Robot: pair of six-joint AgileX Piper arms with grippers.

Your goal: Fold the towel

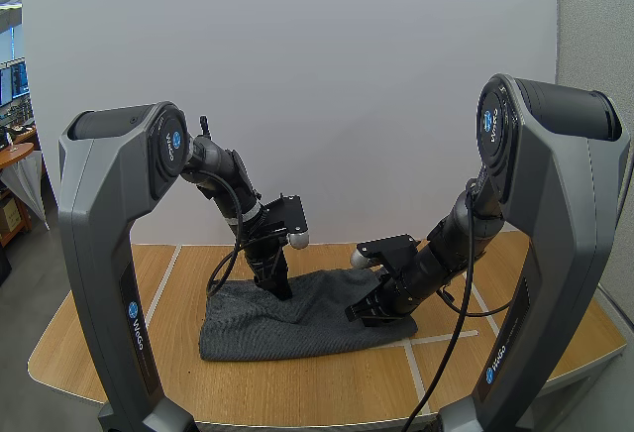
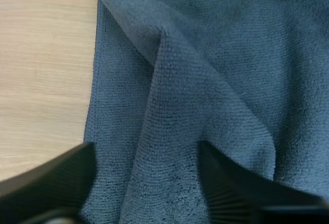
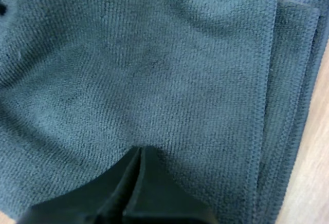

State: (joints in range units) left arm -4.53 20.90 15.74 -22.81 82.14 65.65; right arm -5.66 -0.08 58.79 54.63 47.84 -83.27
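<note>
A dark grey towel (image 1: 287, 323) lies folded and rumpled on the wooden table (image 1: 327, 387). My left gripper (image 1: 280, 291) points down onto the towel's back edge. In the left wrist view it (image 2: 146, 149) is open, its fingers (image 2: 241, 188) standing wide apart on either side of a raised fold of the towel (image 2: 180, 95) near its side hem. My right gripper (image 1: 363, 312) rests on the towel's right part. In the right wrist view it (image 3: 140, 153) is shut, both fingers lying together as one wedge on the flat cloth (image 3: 154, 64), beside layered hems.
Pale tape lines (image 1: 421, 373) mark the tabletop. Bare wood runs in front of the towel and to its left (image 2: 41, 64). A white backdrop stands behind the table.
</note>
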